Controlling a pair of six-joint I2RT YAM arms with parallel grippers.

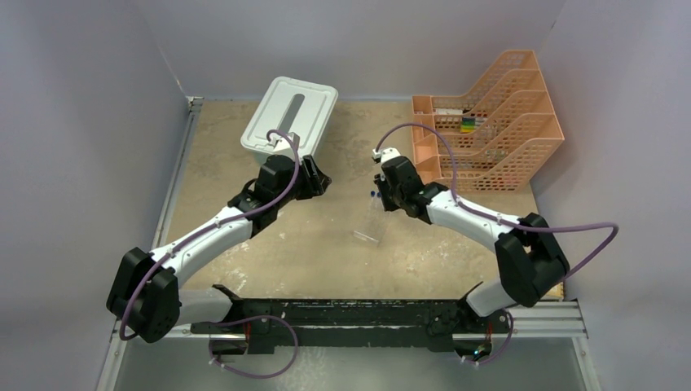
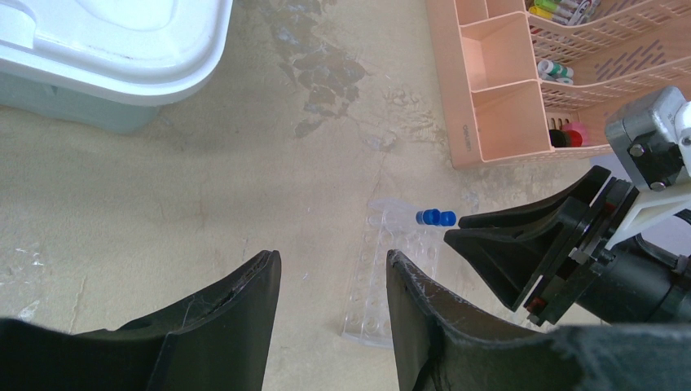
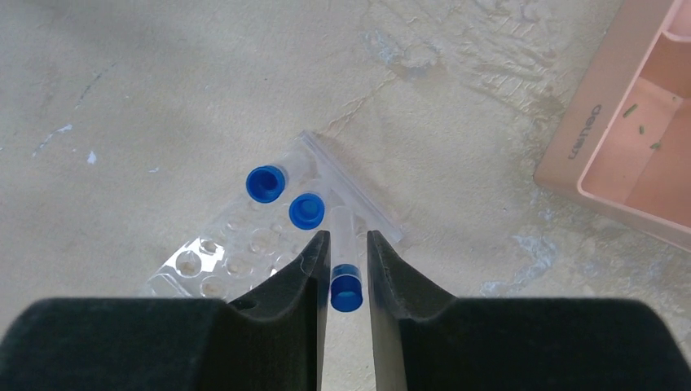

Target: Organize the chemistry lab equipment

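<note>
A clear rack (image 3: 236, 244) lies on the table, with two blue-capped tubes (image 3: 266, 183) standing in its end holes. A third blue-capped tube (image 3: 345, 289) leans between my right gripper's (image 3: 348, 236) fingers, which sit close against both its sides. From above, the right gripper (image 1: 376, 195) hangs over the rack's (image 1: 368, 224) far end. My left gripper (image 2: 334, 261) is open and holds nothing, and it hovers just left of the rack (image 2: 391, 277). In the top view the left gripper (image 1: 322, 181) is near the white bin.
A white lidded bin (image 1: 289, 122) stands at the back left. The orange mesh tiered tray (image 1: 489, 122) sits at the back right, with small items in its front compartments (image 2: 562, 134). The right arm's fingers (image 2: 521, 244) are close to the left gripper's right finger.
</note>
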